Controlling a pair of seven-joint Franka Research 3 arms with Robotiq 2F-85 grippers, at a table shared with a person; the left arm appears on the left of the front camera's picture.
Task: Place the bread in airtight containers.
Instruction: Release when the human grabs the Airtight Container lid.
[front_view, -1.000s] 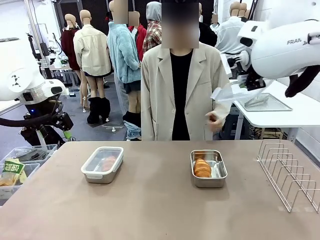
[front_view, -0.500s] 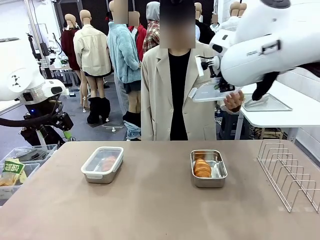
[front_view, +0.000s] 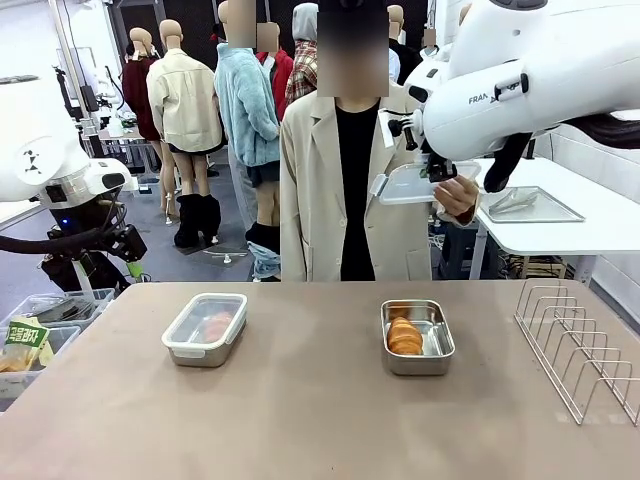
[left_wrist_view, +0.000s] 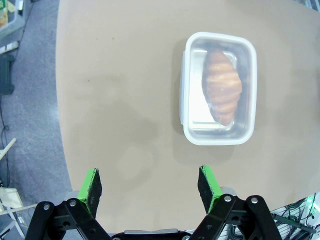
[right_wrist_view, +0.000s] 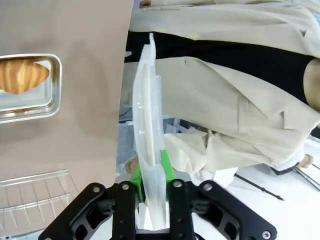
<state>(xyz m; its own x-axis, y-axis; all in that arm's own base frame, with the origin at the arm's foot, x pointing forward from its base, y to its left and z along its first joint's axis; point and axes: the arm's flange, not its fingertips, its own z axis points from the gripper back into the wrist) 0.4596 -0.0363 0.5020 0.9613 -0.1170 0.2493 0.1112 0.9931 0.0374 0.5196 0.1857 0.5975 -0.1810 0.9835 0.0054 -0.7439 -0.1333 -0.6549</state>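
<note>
Croissant (front_view: 404, 336) in open steel box (front_view: 417, 337), centre right of table (front_view: 300, 420). Second croissant (left_wrist_view: 222, 86) inside lidded box (left_wrist_view: 219, 88), centre left. Right gripper (right_wrist_view: 151, 186) clamped on clear lid (front_view: 408, 185), upper right, person's hand (front_view: 458, 195) touching it. Left gripper (left_wrist_view: 149, 183) spread apart, holding nothing.

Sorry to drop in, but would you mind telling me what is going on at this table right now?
Croissants are being packed into steel boxes. The left box is already lidded, with a croissant inside. The right box is open, with its croissant in it. The right pincer is raised over the far side of the table, clamped on a clear lid, and the person's hand is at that lid too. The left pincer is open above the table, near the lidded box.
</note>
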